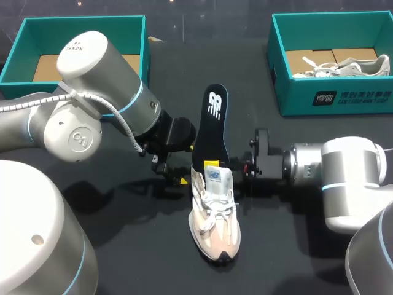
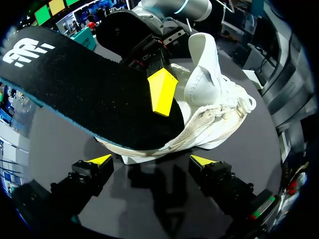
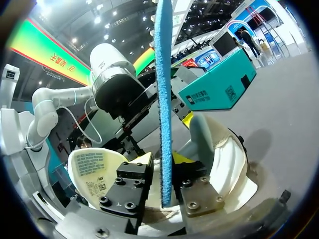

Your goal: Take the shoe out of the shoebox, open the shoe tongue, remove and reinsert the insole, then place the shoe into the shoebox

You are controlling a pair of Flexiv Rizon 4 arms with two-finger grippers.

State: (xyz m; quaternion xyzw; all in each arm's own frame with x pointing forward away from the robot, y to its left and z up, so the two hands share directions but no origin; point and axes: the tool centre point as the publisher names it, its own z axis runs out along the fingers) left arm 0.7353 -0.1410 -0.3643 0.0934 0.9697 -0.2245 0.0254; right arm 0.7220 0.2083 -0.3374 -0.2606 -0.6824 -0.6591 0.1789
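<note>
Between the right gripper's (image 3: 163,172) fingers sits the black insole (image 3: 163,99), seen edge-on, with the fingers part open on both sides near its lower end. In the head view this gripper (image 1: 241,169) comes in from the right, level with the shoe (image 1: 213,221) opening. The insole (image 1: 215,120) has one end down in the opening, and the logo end sticks out free beyond the gripper.

The left gripper (image 2: 151,160) is released, with its yellow tips wide apart and nothing between them. The shoe (image 2: 214,114) and insole (image 2: 84,89) lie just ahead of it, not touching its fingers. In this view one yellow fingertip (image 2: 162,92) of the right gripper is in front of the insole's black face. In the head view the left gripper (image 1: 178,174) is just beside the shoe's heel, on the side opposite the right gripper.

The shoe is white and pinkish, stands on its sole on the desk (image 1: 141,258) between the two grippers, and is laced. Its tongue (image 1: 218,178) is lifted, label side showing. From the right wrist the tongue (image 3: 94,169) is beside the gripper and the shoe's inner heel is ahead of it.

One teal shoebox (image 1: 73,27) is beyond the left arm, well apart from the shoe. A second teal shoebox (image 1: 331,98) is beyond the right gripper and holds another pale shoe (image 1: 344,66).
</note>
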